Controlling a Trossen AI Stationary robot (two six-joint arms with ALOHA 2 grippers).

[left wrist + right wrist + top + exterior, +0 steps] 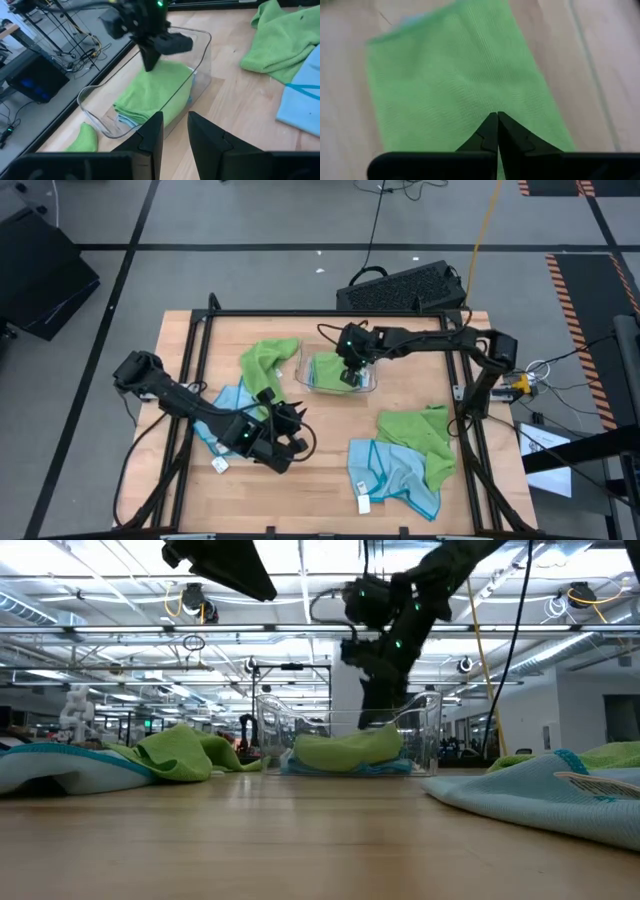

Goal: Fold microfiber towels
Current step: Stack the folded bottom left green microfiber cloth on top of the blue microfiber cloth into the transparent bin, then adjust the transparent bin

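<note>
I'm holding the right gripper [497, 116] over the clear tray [372, 385] with its jaws pressed fully together, gripping nothing — directly beneath the tips a folded green towel [460, 75] is lying in the tray on top of a folded blue one [129, 120]. I'm keeping the left gripper [175, 125] above the bare table [330, 420] with its jaws standing a little apart and nothing between them, the tray lying straight ahead of its tips. Loose green and blue towels [405, 460] are lying off to the sides — one pair of them close to the left gripper.
</note>
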